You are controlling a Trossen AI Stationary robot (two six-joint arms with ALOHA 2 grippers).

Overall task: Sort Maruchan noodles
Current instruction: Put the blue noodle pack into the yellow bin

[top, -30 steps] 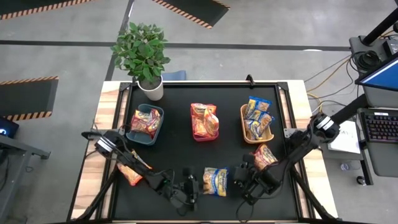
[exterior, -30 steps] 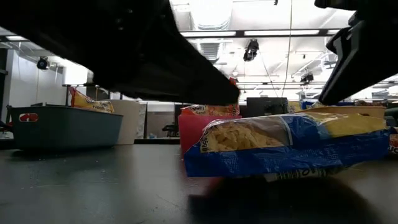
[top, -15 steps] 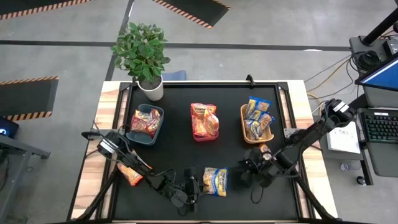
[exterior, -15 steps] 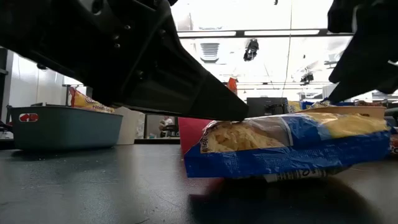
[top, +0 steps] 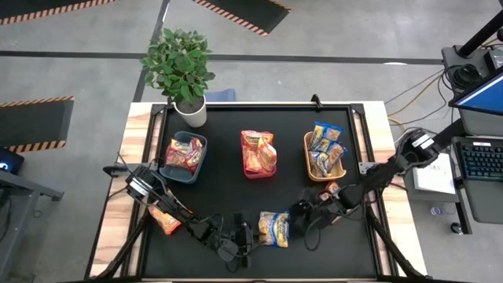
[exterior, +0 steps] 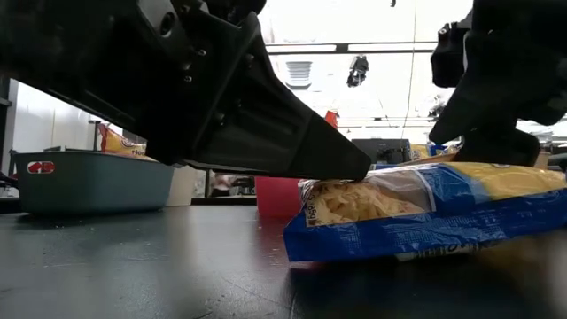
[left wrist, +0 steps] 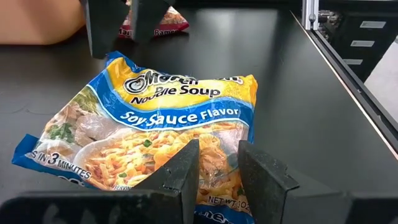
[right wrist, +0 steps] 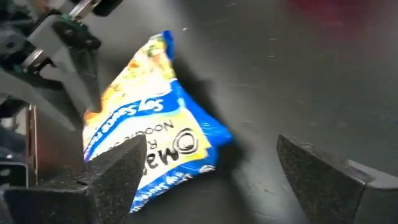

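A blue-and-yellow noodle packet (top: 273, 228) (left wrist: 168, 118) lies flat near the table's front edge. My left gripper (top: 247, 233) (left wrist: 219, 148) comes at it from the left, its fingers a little apart and down on the packet's left end. My right gripper (top: 302, 218) (right wrist: 210, 142) stands wide open at the packet's right end (right wrist: 186, 146). An orange packet (top: 163, 221) lies at the front left under the left arm. A red-pink packet (top: 333, 189) lies half hidden under the right arm. More noodle packets fill the three bins at the back. My left gripper has its fingertips (exterior: 354, 168) on top of the packet's left end (exterior: 314, 190), slanting down from the table's left. A ridge of the wrapper (left wrist: 217, 163) stands in the gap between the two fingers. The packet lies on the table, its right end slightly raised. My right gripper: whether a finger touches the packet, I cannot tell.
A teal bin (top: 168, 168), a red bin (top: 245, 167) and a tan bin (top: 307, 163) stand in a row across the middle. A potted plant (top: 179, 67) is at the far left corner. Bare black mat lies between the bins and the front packets.
My left gripper has sunk onto the packet's left end, which a second ago it hung just above. The packet has slid a little toward the table's right. My right gripper has rolled at the wrist and moved toward the far edge beside the packet's right end.
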